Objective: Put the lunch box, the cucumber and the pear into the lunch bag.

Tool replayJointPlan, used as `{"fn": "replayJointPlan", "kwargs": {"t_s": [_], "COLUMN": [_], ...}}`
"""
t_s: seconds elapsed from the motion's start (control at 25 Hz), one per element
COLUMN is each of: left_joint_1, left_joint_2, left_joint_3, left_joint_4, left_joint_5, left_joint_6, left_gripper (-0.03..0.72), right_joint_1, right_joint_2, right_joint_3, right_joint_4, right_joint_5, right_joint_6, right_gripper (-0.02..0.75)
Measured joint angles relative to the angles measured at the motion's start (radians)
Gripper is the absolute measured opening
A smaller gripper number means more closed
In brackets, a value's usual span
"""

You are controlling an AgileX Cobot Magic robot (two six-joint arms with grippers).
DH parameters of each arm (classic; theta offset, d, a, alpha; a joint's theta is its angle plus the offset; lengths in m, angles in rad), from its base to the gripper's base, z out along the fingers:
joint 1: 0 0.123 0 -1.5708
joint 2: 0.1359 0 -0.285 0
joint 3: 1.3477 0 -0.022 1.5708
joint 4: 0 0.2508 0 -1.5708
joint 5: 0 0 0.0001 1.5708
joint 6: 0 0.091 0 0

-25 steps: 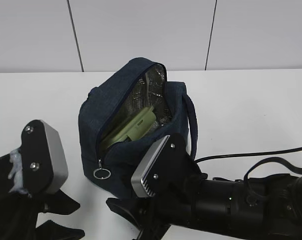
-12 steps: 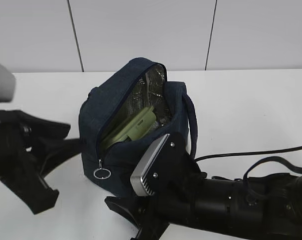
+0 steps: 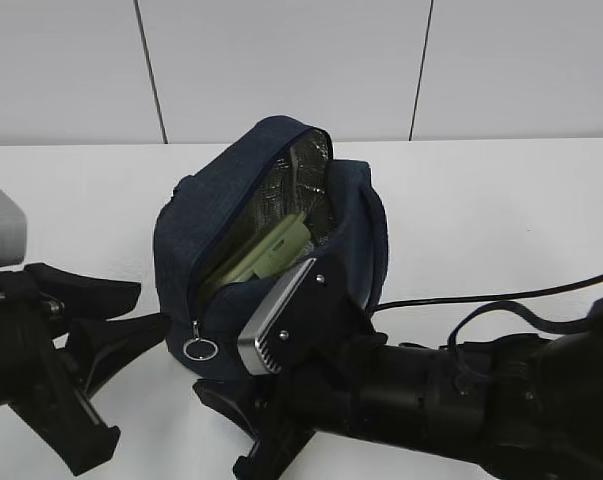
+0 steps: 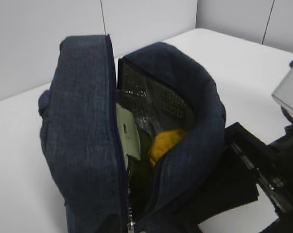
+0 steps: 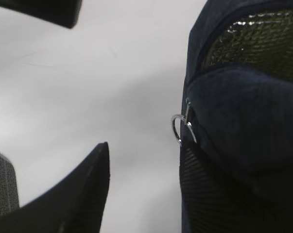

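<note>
The navy lunch bag (image 3: 231,200) stands unzipped in the middle of the table. Inside it the lunch box (image 3: 266,255) shows its sage-green lid. The left wrist view looks into the lunch bag (image 4: 83,126): the lunch box (image 4: 129,136), a dark green sliver of cucumber (image 4: 145,145) and the yellow-orange pear (image 4: 165,143) all sit inside. My left gripper (image 3: 153,308) is open at the bag's left side, nothing between its fingers. My right gripper (image 3: 218,428) is open at the bag's front, one finger against the fabric below the ring pull (image 5: 178,128).
A black cable (image 3: 481,298) runs over the white table from the bag to the right edge. The right arm (image 3: 431,410) fills the lower right of the exterior view. A pale wall stands behind the table.
My left gripper has swung round from pointing down at the lower left to pointing at the bag's left side. The right gripper has slid left and pressed in, and the bag has shifted slightly left.
</note>
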Motion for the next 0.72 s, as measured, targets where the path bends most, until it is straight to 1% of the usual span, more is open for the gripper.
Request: {"fn": "replayJointPlan", "kwargs": {"t_s": [0.16,0.32,0.56,0.64,0.72], "left_joint_1": [0.036,0.11,0.291,0.32,0.324], "left_joint_2": [0.071,0.115,0.119,0.113,0.098], "left_joint_3": [0.0,0.0,0.0,0.0,0.0], "left_joint_4": [-0.042,-0.075,-0.083,-0.092,-0.096], "left_joint_5": [0.029,0.043,0.129,0.135,0.138], "left_joint_6": [0.0,0.0,-0.001,-0.001,-0.001], "left_gripper": [0.239,0.239,0.239,0.239,0.239], "right_joint_1": [0.0,0.0,0.0,0.002,0.002], "right_joint_2": [0.043,0.067,0.077,0.09,0.105], "right_joint_3": [-0.03,-0.052,-0.08,-0.091,-0.102], "right_joint_4": [0.012,0.035,0.066,0.074,0.076], "right_joint_5": [0.019,0.034,0.067,0.07,0.072], "right_joint_6": [0.0,0.0,0.0,0.0,0.0], "right_gripper": [0.372,0.372,0.372,0.372,0.372]}}
